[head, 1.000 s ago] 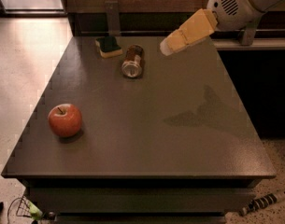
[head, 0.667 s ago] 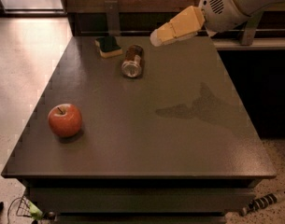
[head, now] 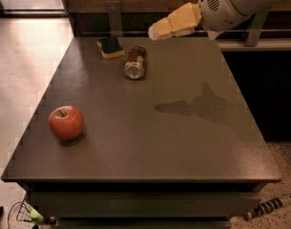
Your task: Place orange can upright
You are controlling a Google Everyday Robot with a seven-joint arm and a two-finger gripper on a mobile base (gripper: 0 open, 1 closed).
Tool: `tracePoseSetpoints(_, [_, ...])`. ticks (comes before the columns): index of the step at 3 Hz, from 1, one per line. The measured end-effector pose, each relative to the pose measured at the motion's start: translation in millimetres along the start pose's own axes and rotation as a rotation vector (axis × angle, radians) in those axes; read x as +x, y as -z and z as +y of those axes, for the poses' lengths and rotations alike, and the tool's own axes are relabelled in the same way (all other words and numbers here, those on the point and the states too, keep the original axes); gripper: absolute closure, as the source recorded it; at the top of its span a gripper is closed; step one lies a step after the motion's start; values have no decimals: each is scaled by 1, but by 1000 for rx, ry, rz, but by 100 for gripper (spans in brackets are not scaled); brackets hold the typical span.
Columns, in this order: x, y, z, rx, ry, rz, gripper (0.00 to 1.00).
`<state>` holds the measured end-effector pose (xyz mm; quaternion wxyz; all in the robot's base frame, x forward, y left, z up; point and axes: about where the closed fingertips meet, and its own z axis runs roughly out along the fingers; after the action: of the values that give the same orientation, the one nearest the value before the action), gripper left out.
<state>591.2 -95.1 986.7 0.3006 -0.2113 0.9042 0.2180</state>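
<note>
Orange can (head: pixel 135 62) lies on its side at the far-left part of the tabletop (head: pixel 183 151), just right of the green-topped sponge (head: pixel 110 46) and close to it; can't tell if they touch. The apple (head: pixel 66 122) sits well apart, nearer the front-left edge. The can's long axis runs approx. far-to-near in the camera view, tipped slightly to the right at its far end, w/ a silver end facing the camera. The pincer (head: pixel 157 31) hangs in the air beyond and a bit to the right of the can, its tip pointing left, not touching anything. From the pincer the can lies down and left in the view, so the judged next move is a short drop and reach toward the camera. Only one arm, so no choice of side. The pincer is fully open; it seems to carry nothing. Vs. 1 s ago: the pincer has swung left and sits higher in the view, closer to the line over the can, and the arm's shadow (head: pixel 197 106) on the tabletop has slid left w/ it. Can, sponge and apple haven't moved. Task not yet begun on the can itself: approach phase, prob. needs a grip across the can's body before tipping it onto an end.
</note>
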Motion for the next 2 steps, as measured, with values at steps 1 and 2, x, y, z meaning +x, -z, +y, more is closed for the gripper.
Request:
tracePoseSetpoints(1, [-18,-21,-7,38,-64,55,0])
tracePoseSetpoints(2, [-40,-64,-18,173,-151,173,0])
